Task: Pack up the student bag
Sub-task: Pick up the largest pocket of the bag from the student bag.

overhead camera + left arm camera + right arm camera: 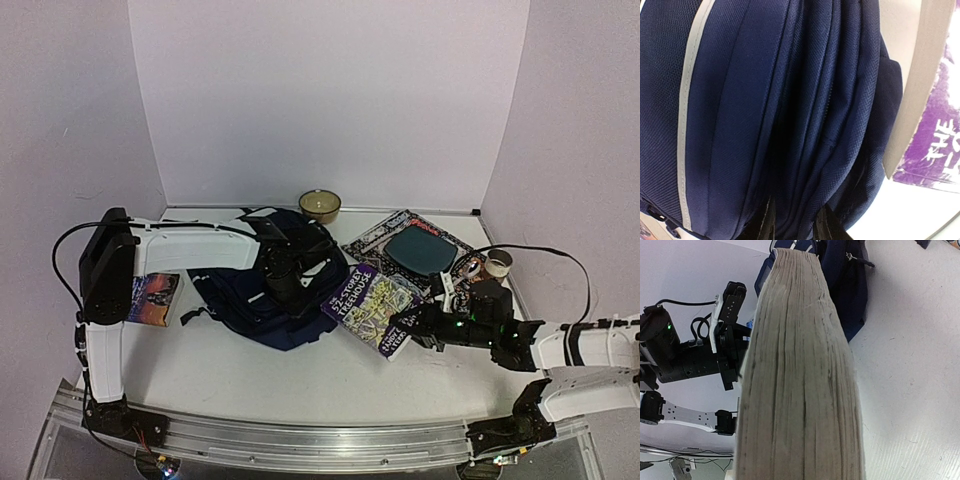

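The student bag (245, 300), navy with a pale stripe, lies at the table's middle left. My left gripper (283, 278) is down on its top. In the left wrist view the bag (765, 100) fills the frame, and a fold of its fabric lies between the two dark fingertips (761, 226) of the left gripper (794, 225); whether they pinch it does not show. A purple book (365, 300) lies tilted just right of the bag, with my right gripper (412, 325) shut on its near right corner. Its page edge (795, 365) fills the right wrist view and hides the fingers.
A small bowl (320, 205) stands at the back wall. A patterned board with a dark teal pad (418, 247) lies at the back right, a tape roll (497, 262) beside it. A small picture book (153, 297) lies at the left by the left arm.
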Robot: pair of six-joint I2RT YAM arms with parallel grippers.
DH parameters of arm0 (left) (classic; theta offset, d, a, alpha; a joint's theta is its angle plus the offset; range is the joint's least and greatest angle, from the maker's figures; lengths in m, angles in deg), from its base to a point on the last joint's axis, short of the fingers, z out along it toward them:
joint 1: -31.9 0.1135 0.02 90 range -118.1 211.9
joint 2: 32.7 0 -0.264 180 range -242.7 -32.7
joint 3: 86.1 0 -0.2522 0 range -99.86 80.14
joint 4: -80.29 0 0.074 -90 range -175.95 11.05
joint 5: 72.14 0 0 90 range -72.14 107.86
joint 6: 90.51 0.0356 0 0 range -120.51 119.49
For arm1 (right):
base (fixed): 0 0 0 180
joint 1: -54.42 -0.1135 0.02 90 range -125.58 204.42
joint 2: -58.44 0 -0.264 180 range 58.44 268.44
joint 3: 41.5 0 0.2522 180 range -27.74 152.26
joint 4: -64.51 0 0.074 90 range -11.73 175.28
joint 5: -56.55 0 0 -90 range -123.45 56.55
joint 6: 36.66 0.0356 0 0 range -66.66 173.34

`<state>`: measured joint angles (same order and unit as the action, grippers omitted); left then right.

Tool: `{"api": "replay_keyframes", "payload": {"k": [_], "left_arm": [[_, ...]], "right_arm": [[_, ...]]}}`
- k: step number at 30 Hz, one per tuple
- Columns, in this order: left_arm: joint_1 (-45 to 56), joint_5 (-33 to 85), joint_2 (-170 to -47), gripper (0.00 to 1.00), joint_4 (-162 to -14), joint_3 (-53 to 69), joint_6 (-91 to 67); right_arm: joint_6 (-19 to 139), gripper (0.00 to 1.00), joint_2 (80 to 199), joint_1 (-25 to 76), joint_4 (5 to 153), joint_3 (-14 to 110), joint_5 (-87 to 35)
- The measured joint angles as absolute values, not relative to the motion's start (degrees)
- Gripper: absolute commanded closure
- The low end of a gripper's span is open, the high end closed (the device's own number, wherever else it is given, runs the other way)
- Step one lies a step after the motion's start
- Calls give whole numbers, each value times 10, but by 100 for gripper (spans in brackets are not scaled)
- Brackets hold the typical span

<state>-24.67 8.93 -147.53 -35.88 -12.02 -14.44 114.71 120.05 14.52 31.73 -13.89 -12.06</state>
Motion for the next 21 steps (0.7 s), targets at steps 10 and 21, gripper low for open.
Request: {"api": "replay_keyframes", "payload": {"k": [10, 21], "left_arm": [[-247, 78, -1475, 99, -358, -120, -144], [-247, 77, -1473, 100, -333, -146, -144]], "right_arm": [[1147, 100, 1193, 145, 318, -139, -121], [1164, 100, 1207, 125, 301, -139, -116]]}}
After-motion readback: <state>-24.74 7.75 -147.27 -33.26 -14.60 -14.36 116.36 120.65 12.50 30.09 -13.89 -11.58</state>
